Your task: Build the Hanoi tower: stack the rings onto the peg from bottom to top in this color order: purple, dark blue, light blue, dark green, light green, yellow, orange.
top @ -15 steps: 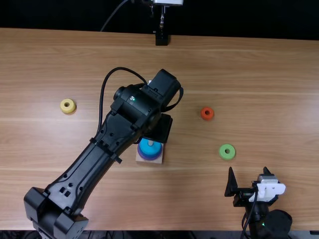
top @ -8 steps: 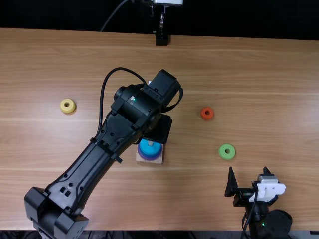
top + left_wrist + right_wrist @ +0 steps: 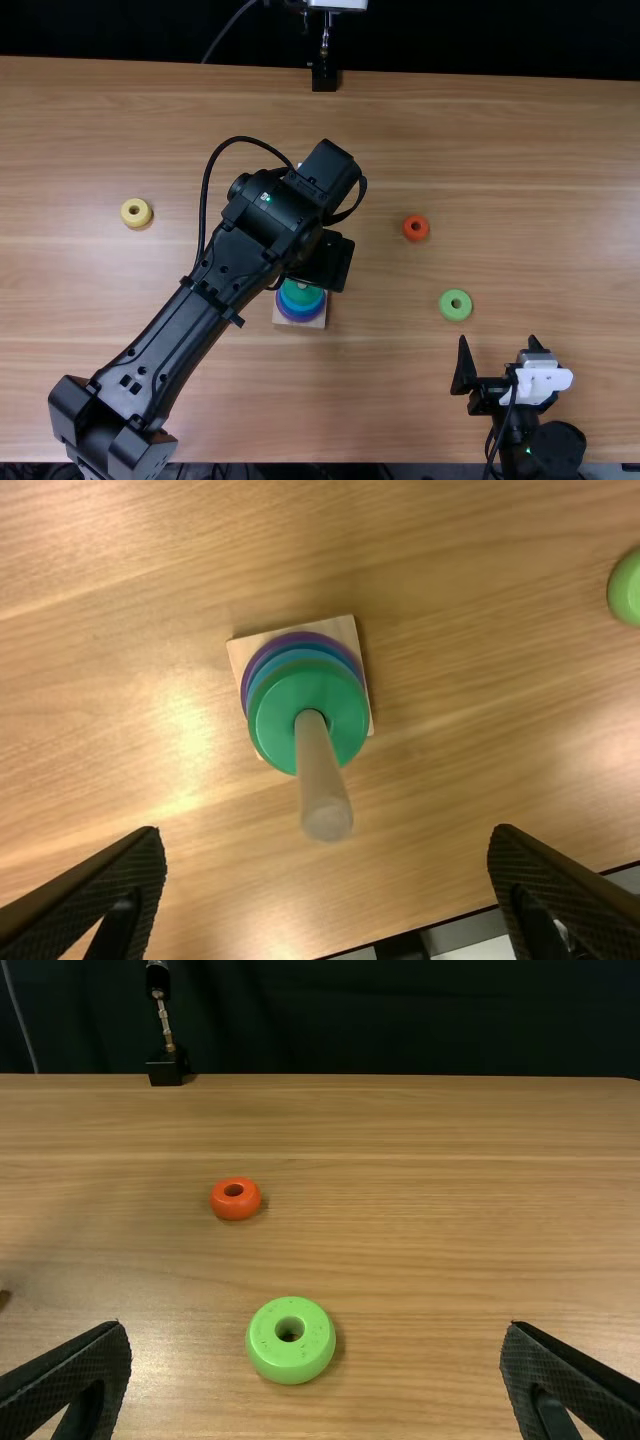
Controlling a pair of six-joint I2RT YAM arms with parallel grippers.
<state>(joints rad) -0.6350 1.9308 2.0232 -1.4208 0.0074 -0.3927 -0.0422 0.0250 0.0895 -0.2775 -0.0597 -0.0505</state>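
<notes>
Over the peg, my left gripper (image 3: 322, 262) hangs with its fingertips hidden by its own body. In the left wrist view that gripper (image 3: 325, 834) is open, its fingers wide apart on either side of the peg (image 3: 318, 770). Around the peg lies the dark green ring (image 3: 268, 720), above light blue, dark blue and purple rings on the square wooden base (image 3: 345, 633). My right gripper (image 3: 498, 352) is open near the front edge; the right wrist view shows this gripper (image 3: 316, 1329) empty. Beyond it lie the light green ring (image 3: 455, 305) and orange ring (image 3: 416, 228). The yellow ring (image 3: 137, 213) is far left.
The left arm (image 3: 190, 330) stretches diagonally over the table (image 3: 540, 180) from the front left and covers part of the stack. A black stand (image 3: 325, 78) is at the table's back edge. The front edge runs close to the right gripper.
Dark green now tops the stack where light blue showed before. The visible black finger part of my left gripper has shifted slightly right, while its arm and the right arm have stayed put.
</notes>
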